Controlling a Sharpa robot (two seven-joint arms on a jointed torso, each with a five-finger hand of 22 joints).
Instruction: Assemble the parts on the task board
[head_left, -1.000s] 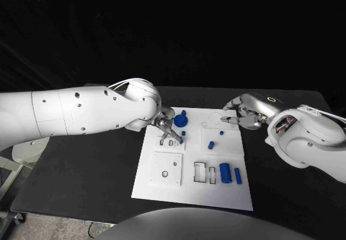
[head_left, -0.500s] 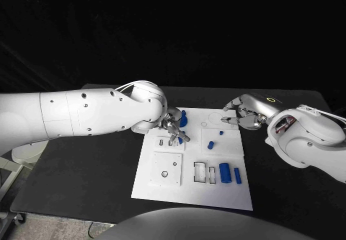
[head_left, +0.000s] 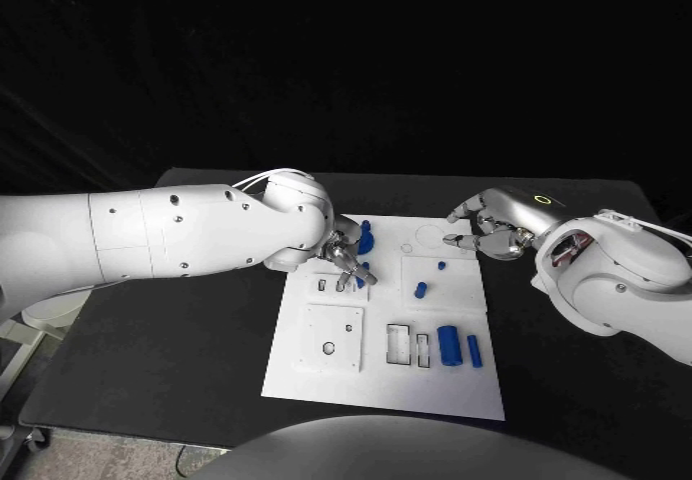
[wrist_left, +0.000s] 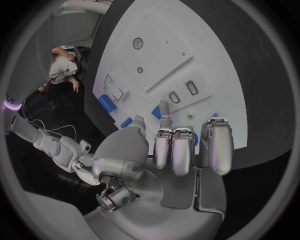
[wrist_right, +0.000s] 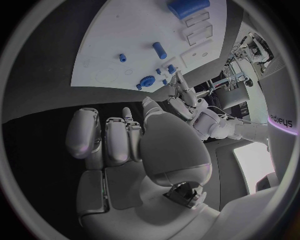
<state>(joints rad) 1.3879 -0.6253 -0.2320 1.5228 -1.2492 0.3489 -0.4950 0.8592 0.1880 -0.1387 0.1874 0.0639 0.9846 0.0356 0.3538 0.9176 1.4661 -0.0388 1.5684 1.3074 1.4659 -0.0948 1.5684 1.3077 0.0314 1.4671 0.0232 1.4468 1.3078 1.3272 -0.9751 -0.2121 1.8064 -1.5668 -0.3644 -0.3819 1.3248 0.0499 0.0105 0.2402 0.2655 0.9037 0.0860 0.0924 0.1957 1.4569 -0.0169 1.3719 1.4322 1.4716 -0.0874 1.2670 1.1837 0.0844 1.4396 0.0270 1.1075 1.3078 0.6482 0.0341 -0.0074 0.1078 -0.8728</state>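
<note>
The left hand (head_left: 343, 258) hangs over the board (head_left: 332, 385) at about its 11 o'clock corner. Its fingers (wrist_left: 173, 150) lie side by side and point down at the board, one fingertip reaching toward the two small slots (head_left: 332, 285). A small blue part (head_left: 359, 281) shows right at the fingertips, but I cannot tell whether the hand pinches it or only touches it. At 12 o'clock from the hand, a round blue gear (head_left: 365, 239) sits on the board, partly hidden by the fingers.

The right hand (head_left: 490, 230) hovers at the board's 1 o'clock corner, over the black table (head_left: 159, 350), its fingers (wrist_right: 116, 140) curled loosely and slightly apart, holding nothing.

Further out on the board, a short blue peg (head_left: 441, 267) stands at 3 o'clock from the left hand, and a blue pin (head_left: 421, 290) lies at 7 o'clock from that peg. Toward the board's 4 o'clock side, a thick blue cylinder (head_left: 451, 345) and a thin blue bar (head_left: 475, 350) lie side by side, just beside two rectangular cut-outs (head_left: 410, 343). A raised white square plate (head_left: 332, 338) with a round hole lies at 7 o'clock.
</note>
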